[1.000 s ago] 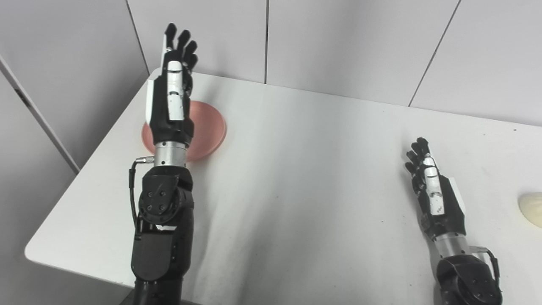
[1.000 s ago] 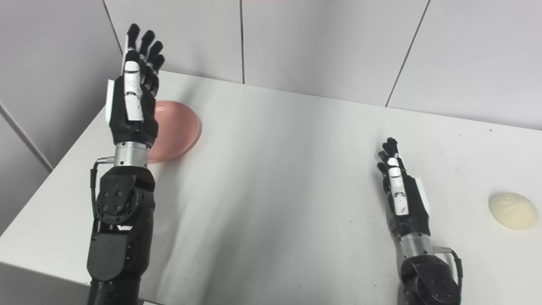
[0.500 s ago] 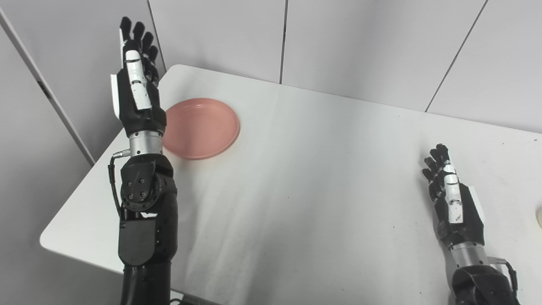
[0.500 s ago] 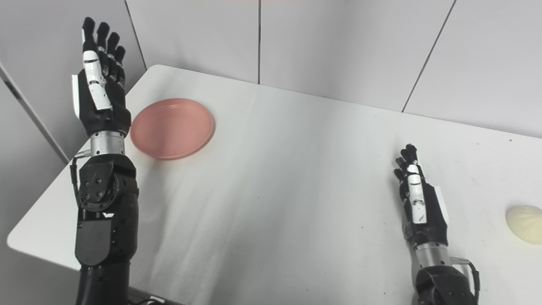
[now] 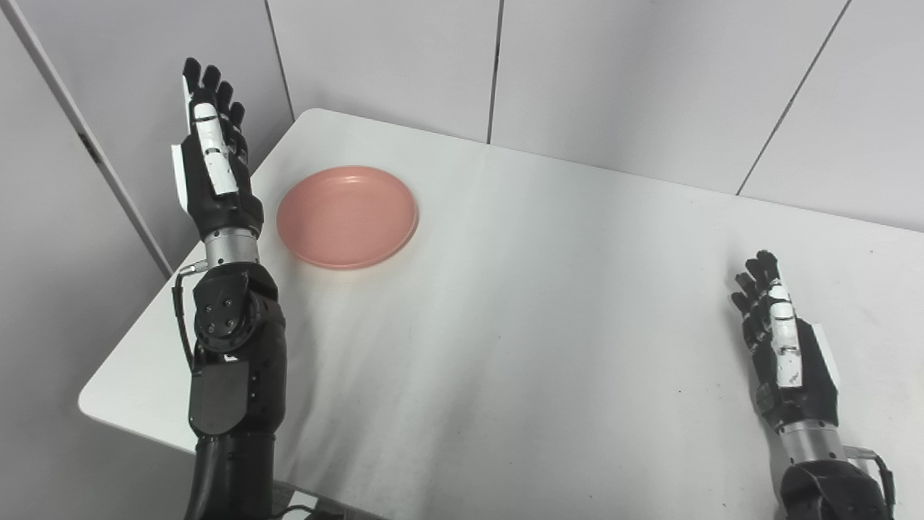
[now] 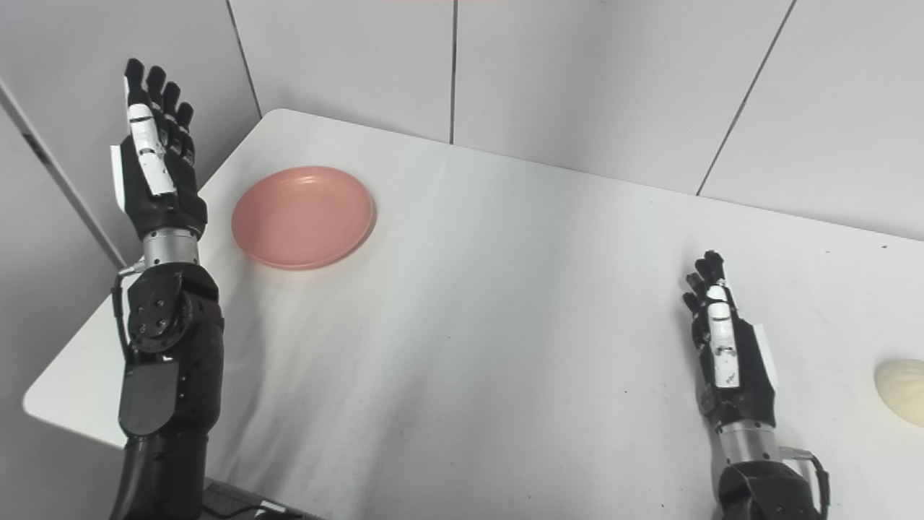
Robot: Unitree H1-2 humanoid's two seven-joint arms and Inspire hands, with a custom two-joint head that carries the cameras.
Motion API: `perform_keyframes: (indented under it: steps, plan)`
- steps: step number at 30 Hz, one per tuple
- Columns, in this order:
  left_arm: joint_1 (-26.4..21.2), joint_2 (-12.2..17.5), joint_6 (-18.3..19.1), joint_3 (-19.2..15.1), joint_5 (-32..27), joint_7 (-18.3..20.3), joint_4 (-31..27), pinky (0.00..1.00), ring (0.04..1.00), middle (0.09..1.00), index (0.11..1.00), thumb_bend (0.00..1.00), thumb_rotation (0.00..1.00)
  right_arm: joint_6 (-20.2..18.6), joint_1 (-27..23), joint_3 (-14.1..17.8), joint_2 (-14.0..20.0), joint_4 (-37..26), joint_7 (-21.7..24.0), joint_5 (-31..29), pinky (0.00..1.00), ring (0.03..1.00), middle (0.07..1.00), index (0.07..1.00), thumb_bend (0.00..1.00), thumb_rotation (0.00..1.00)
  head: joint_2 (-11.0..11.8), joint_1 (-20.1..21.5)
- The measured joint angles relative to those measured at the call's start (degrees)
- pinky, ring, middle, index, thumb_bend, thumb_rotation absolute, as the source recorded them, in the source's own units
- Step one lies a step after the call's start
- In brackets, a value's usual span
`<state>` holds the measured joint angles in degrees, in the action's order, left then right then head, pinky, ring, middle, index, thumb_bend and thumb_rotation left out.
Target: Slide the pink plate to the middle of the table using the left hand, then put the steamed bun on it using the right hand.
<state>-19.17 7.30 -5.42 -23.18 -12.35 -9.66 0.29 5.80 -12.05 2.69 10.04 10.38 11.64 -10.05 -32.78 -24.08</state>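
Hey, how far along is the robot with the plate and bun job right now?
Nothing looks done yet. The pink plate sits near the table's far left corner, not the middle, and is bare. The left hand is raised, open, left of the plate, not touching it. The right hand is open and holds nothing. The steamed bun lies at the right edge. Both the slide and the placing remain.

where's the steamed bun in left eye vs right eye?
Left eye view: not in the picture; the table's right part runs out of frame past the right hand.
Right eye view: steamed bun at the right edge, partly cut off, right of the right hand.
Shared landmark: pink plate, at upper left in both views.
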Motion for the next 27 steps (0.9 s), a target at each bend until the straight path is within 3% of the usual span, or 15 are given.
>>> perform_keyframes:
  steps: [27]
  plan:
    - [-0.3, 1.7, -0.9, -0.7, -4.0, -0.1, 10.9, 1.00, 1.000, 0.996, 1.000, 0.44, 1.00, 0.0, 0.6, 0.2, 0.1, -0.8, 0.0, -0.1, 1.00, 1.000, 1.000, 1.000, 0.12, 1.00, -0.8, 0.0]
